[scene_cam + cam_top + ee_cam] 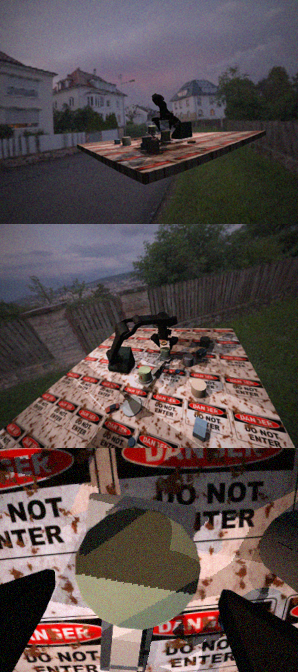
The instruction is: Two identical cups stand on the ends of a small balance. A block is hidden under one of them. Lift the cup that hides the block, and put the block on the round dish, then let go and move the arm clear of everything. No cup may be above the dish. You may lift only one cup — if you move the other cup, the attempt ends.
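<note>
Two identical pale green cups stand upside down on the ends of a small grey balance (158, 370). The near cup (145, 374) is to the right of the arm's base. The far cup (164, 353) fills the middle of the wrist view (137, 568), seen from straight above. My gripper (164, 342) (140, 588) is open and empty. It hangs just above the far cup with one finger on each side and touches nothing. The round grey dish (132, 406) lies nearer the front, left of the middle. The block is hidden.
A tan cylinder (198, 388), a grey cylinder (188, 359) (281, 543) and dark boxes (205, 341) stand right of the balance. A blue block (200, 429) is at the front right. A small red piece (112, 407) lies left of the dish. The arm's base (121, 360) is at the left.
</note>
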Robot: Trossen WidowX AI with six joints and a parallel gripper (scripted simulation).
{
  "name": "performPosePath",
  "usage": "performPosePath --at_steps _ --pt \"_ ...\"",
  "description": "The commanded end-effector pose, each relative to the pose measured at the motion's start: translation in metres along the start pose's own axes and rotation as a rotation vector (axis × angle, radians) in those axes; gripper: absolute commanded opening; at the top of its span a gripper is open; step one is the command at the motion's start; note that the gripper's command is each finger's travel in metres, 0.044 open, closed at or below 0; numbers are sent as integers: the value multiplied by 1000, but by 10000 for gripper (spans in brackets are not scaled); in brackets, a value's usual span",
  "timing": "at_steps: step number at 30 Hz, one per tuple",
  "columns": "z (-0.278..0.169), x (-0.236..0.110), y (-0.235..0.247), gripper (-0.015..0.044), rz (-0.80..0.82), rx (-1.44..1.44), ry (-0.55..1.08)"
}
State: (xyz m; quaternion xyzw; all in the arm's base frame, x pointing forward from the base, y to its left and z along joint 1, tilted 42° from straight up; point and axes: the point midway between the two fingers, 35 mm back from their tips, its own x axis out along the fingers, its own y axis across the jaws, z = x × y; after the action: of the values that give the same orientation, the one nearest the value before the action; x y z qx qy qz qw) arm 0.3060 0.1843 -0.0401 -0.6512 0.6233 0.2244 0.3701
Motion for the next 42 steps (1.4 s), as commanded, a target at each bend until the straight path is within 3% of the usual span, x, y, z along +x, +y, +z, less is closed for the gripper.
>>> performPosePath --at_steps 1,31,34,42 --pt "-1 9 1 440 0 -8 10" --pt "-3 54 1 440 -1 -8 12" --pt "-3 54 1 361 -1 -8 12" --pt "-3 54 1 308 -1 -8 12"
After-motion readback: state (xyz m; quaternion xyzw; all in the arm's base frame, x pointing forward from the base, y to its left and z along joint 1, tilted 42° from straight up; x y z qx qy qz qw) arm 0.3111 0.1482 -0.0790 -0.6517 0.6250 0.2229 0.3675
